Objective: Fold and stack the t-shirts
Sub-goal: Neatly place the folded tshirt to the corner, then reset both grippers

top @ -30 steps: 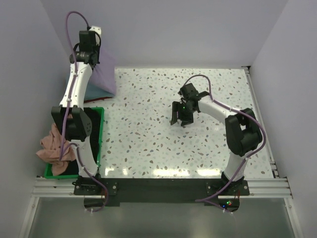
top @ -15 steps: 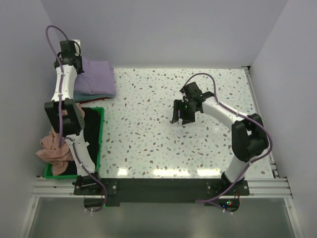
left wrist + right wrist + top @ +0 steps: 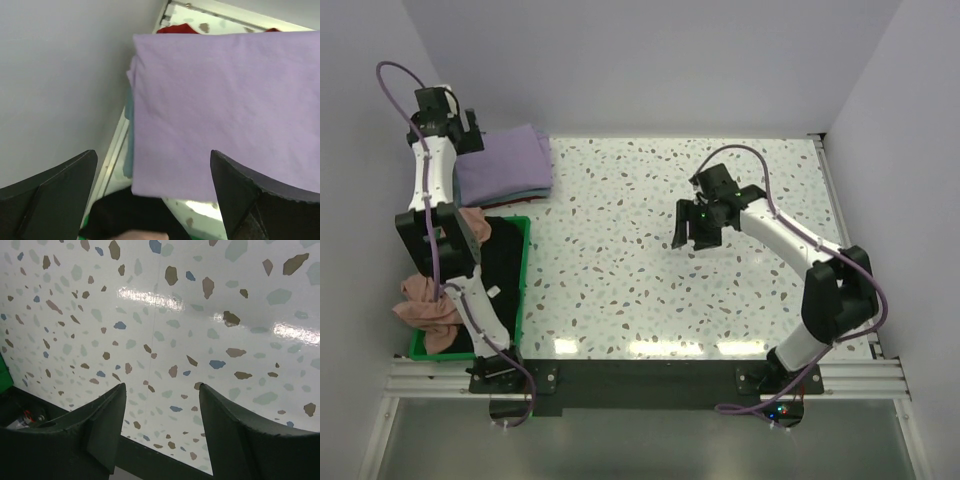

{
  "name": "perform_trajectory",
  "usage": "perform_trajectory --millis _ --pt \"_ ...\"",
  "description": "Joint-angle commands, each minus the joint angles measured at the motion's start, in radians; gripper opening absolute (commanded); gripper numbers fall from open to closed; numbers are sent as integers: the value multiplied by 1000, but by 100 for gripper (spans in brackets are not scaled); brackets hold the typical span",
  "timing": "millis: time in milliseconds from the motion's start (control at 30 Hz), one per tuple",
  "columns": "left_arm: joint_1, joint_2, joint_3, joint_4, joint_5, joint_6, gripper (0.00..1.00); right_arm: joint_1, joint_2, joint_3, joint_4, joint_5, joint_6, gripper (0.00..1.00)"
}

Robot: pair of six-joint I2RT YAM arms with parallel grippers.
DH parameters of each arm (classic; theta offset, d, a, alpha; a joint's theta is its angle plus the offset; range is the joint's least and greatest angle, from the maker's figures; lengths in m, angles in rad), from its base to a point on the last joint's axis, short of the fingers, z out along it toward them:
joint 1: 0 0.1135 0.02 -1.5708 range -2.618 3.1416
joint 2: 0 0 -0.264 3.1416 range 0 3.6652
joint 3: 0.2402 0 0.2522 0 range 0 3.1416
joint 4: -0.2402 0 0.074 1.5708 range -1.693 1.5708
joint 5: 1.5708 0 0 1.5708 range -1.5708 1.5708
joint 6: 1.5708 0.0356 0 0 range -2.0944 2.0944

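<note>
1. done so far: a lavender shirt lies folded flat on top of a stack in the far left corner of the table. a teal shirt shows as a thin edge under it.
2. left to do: a black shirt lies loose in the green bin at the near left. a pink shirt hangs crumpled over the bin's outer side. neither is folded, so i judge the job roughly half done.
3. the left fingers stand wide open and hold nothing. they hover over the stack's edge nearest the left wall.
4. the right fingers are apart and empty. they hang over bare table right of the middle, well apart from every shirt.
5. the table is white with coloured speckles and glossy, with glare near the front.
6. plain pale grey walls close in on the left, back and right. a metal rail runs along the near edge.
</note>
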Motion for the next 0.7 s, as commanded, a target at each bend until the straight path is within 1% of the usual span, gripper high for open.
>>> perform_trajectory --millis 0,100,200,233,267,300,333,367,400,433,467,500,533,567,600,633,667 --pt "-104 -204 -78 73 -53 -14 100 6 -83 23 -33 44 -18 64" --pt "-181 -339 -219 109 -76 -12 100 6 -114 9 -44 72 -26 64" --pt "-243 -465 -351 113 -64 -52 100 8 -158 -11 -53 106 -35 64" --pt "-262 -496 -421 114 -59 -75 100 6 -184 -20 -58 113 -35 64" --pt "-280 -560 -461 120 -59 -86 100 8 -195 -25 -65 129 -37 64" --pt "-323 -595 -501 125 -58 -98 100 6 -212 -31 -67 136 -37 64" --pt "-346 -629 -588 131 -61 -118 100 8 -241 -46 -67 145 -35 64" --pt "-395 -702 -631 140 -78 -130 100 6 -261 -55 -62 164 -32 64" --pt "-421 -738 -674 140 -90 -159 100 8 -279 -66 -61 176 -31 64" --pt "-449 -817 -757 140 -104 -181 100 6 -319 -87 -58 191 -28 64" --pt "-474 -862 -802 154 -108 -201 100 6 -339 -101 -47 205 -20 64" --pt "-521 -907 -848 168 -108 -242 100 8 -359 -115 -41 231 -17 64" --pt "-546 -997 -933 181 -107 -261 100 6 -382 -141 -36 244 -12 64" --pt "-569 -1043 -976 212 -105 -274 100 8 -422 -155 -24 257 -6 65" --pt "-614 -1085 -1013 221 -111 -303 100 8 -442 -170 -19 267 -3 65" --pt "-633 -1153 -1074 225 -116 -320 100 8 -460 -193 -13 287 -2 65" --pt "-659 -1183 -1102 222 -118 -334 100 6 -497 -204 -7 296 1 65"
